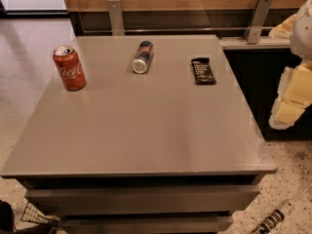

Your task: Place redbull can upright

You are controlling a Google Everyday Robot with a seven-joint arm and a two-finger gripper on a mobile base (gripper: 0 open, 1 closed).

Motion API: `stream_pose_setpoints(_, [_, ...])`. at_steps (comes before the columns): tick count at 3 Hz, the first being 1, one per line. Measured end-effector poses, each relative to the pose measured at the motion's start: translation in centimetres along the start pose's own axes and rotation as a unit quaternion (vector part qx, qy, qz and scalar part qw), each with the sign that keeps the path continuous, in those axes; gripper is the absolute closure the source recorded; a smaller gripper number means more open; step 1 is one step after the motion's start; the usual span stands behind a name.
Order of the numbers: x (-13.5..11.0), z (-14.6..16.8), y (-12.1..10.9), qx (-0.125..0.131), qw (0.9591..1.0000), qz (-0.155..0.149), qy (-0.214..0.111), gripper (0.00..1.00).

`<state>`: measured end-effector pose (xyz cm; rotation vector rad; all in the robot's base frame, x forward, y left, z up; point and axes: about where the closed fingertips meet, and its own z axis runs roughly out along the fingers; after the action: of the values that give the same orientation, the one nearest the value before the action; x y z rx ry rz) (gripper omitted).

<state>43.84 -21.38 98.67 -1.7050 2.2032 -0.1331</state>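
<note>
Camera view: gripper [292, 99] hanging beside the right edge of the tabletop [146, 130], off its surface; grip state impossible to make out; well left of it, beyond the black snack-bar wrapper [203, 70], redbull can [143, 57] lying on its side, silver end toward the near edge; farthest from it, Coca-Cola can [69, 68] standing upright.

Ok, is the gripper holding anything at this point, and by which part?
Nothing is visibly held. The gripper is at the right edge, beside the table; the redbull can lies on its side on top, untouched.
</note>
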Motion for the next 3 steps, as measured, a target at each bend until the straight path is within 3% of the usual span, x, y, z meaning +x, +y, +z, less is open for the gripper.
stream_pose_setpoints(1, [0.0,0.0,0.0,0.000,1.0000,0.000,0.000,0.00])
stream_pose_setpoints(2, [-0.3,-0.5,-2.4,0.011,0.9998,0.018,-0.003,0.00])
stream_pose_setpoints(3, [-0.1,0.0,-9.0,0.036,0.9911,0.117,-0.053,0.00])
